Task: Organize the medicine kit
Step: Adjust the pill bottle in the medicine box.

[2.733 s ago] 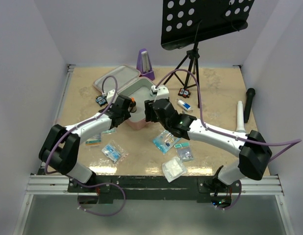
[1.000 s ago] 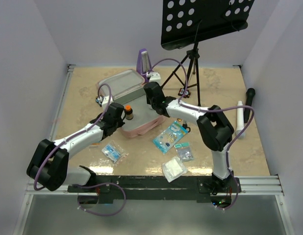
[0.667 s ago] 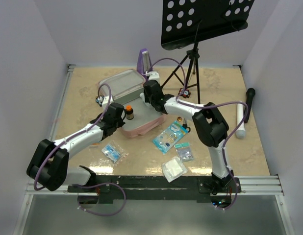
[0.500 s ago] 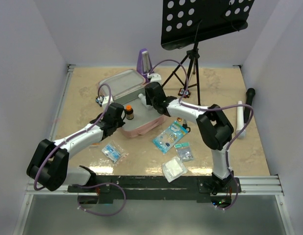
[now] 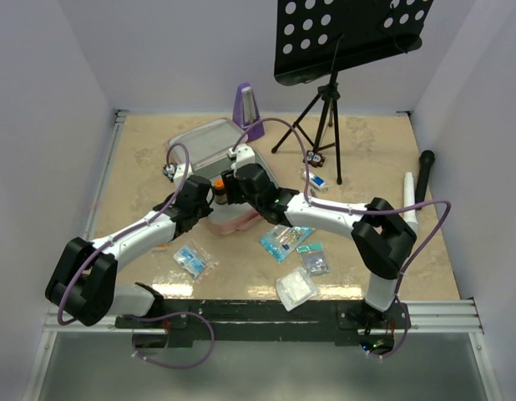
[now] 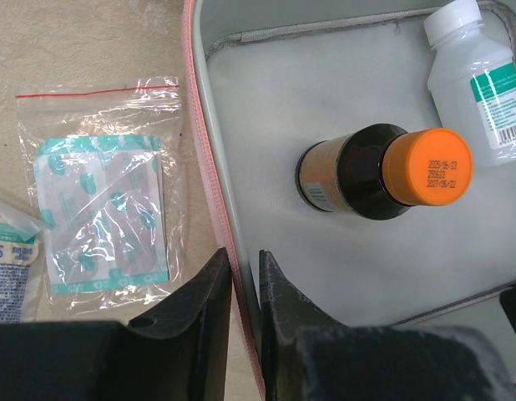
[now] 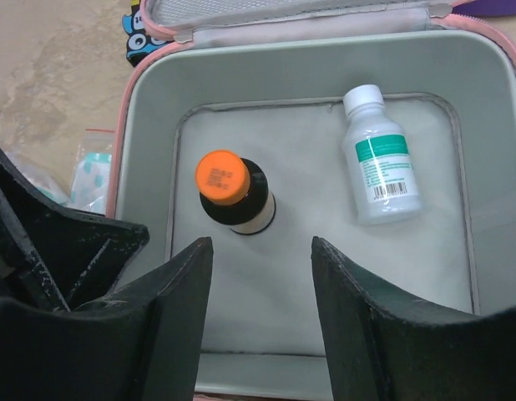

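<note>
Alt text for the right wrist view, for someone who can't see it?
An open pink case holds an upright brown bottle with an orange cap and a clear bottle lying flat. The right gripper, open, hangs above them.

The right arm (image 5: 325,213) hides part of the medicine kit (image 5: 201,144) from above

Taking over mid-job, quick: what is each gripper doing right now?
Left gripper: closed on the medicine kit side wall.
Right gripper: open, holding nothing.
</note>
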`<action>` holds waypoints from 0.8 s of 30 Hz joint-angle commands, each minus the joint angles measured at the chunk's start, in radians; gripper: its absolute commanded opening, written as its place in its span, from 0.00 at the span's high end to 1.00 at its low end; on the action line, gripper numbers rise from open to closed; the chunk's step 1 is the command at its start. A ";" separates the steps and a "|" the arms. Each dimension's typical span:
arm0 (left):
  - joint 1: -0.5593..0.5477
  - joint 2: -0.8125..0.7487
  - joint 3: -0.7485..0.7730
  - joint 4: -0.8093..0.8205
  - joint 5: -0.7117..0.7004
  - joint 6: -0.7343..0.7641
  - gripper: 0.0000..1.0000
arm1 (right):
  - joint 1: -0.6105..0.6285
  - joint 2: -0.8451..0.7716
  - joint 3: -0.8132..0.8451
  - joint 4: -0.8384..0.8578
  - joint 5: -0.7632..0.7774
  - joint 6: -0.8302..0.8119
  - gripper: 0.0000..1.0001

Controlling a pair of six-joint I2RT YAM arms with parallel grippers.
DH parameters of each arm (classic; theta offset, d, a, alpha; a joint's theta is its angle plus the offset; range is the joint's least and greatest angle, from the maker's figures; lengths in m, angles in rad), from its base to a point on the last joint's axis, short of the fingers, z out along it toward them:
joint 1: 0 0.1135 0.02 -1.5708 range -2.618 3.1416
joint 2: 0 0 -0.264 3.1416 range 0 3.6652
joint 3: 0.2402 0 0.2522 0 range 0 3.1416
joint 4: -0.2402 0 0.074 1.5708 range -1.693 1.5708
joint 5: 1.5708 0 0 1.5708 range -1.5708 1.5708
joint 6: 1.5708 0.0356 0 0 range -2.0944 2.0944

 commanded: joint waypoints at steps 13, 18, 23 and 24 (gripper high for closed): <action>-0.017 -0.013 -0.015 -0.031 0.103 -0.004 1.00 | -0.019 0.113 0.066 0.115 -0.143 0.072 0.32; -0.017 -0.020 -0.018 -0.033 0.105 -0.004 1.00 | -0.022 0.131 0.066 0.130 -0.140 0.101 0.32; -0.017 -0.023 -0.026 -0.030 0.106 -0.004 1.00 | -0.022 0.180 0.111 0.124 -0.154 0.103 0.43; -0.015 -0.024 -0.026 -0.031 0.105 -0.004 1.00 | -0.020 0.189 0.120 0.115 -0.153 0.100 0.46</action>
